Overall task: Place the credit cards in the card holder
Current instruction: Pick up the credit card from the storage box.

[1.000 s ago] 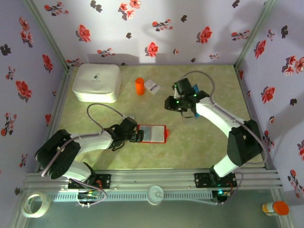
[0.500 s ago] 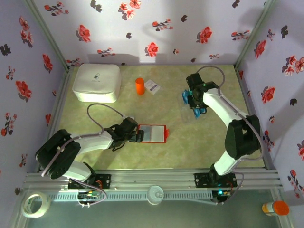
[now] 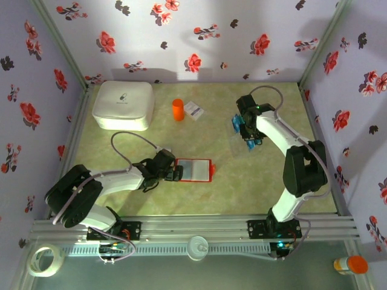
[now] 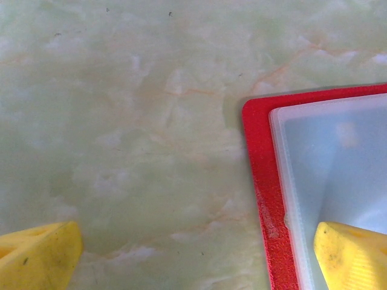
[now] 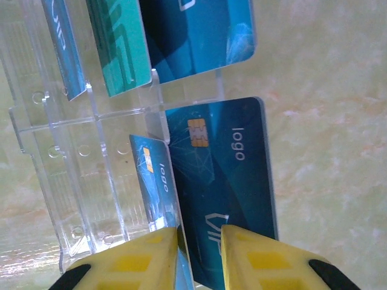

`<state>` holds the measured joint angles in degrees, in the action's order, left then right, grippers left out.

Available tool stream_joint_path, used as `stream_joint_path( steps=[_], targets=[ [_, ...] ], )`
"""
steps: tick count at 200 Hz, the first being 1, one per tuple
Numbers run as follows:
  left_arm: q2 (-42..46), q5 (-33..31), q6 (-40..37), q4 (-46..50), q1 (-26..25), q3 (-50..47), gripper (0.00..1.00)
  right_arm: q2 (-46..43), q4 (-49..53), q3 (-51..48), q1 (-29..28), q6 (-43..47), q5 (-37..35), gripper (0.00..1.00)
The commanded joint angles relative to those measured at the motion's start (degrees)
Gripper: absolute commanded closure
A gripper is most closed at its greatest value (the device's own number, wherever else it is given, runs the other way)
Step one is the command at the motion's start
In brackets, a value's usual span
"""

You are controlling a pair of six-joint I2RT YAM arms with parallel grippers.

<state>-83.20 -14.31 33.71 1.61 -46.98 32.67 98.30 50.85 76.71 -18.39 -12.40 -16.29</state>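
The red card holder [image 3: 196,170] lies open and flat near the front middle, its pale clear pocket [image 4: 329,157] facing up. My left gripper [image 3: 176,172] is at its left edge, wide open. One yellow finger [image 4: 347,254] rests over the pocket and the other is over bare table; the left gripper [image 4: 193,244] holds nothing. Several blue and teal credit cards [image 5: 221,175] stand in a clear slotted rack [image 5: 72,157] at the right. My right gripper [image 5: 199,248] is low over the rack [image 3: 242,144]. Its jaws are narrowly apart, straddling a thin blue card [image 5: 154,181], with a gap still showing.
A big white rounded box [image 3: 123,105] sits at the back left. Near the back middle are an orange cylinder [image 3: 177,109] and a white paper card [image 3: 193,109]. Flowered walls close in three sides.
The right arm swung from the middle of the table to the right and came down over the card rack, and its jaws narrowed. The left arm and the card holder have not moved.
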Motion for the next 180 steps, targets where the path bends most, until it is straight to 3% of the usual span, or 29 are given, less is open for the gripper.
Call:
stream_joint_path(
  steps=[1,68,102,137,180],
  targets=[
    [-1.4,-0.2,0.7,2.7,-0.1,-0.8,0.0,1.3,-0.1,1.3,0.3,0.2,2.0,0.76],
    [-1.2,-0.1,0.9,2.5,-0.1,-1.1,0.0,1.2,-0.6,1.3,0.3,0.1,3.6,0.88],
    [-1.1,-0.1,1.0,2.6,-0.1,-1.1,0.0,-0.4,-0.5,2.0,0.3,0.2,5.4,1.0],
    [-1.1,-0.1,1.1,2.8,-0.2,-1.1,0.0,-4.6,0.5,4.0,0.2,0.1,10.0,1.0],
    [-0.7,-0.3,1.2,3.3,-0.2,-1.3,0.0,-11.8,-4.1,1.7,-1.7,-4.2,20.6,1.0]
  ],
)
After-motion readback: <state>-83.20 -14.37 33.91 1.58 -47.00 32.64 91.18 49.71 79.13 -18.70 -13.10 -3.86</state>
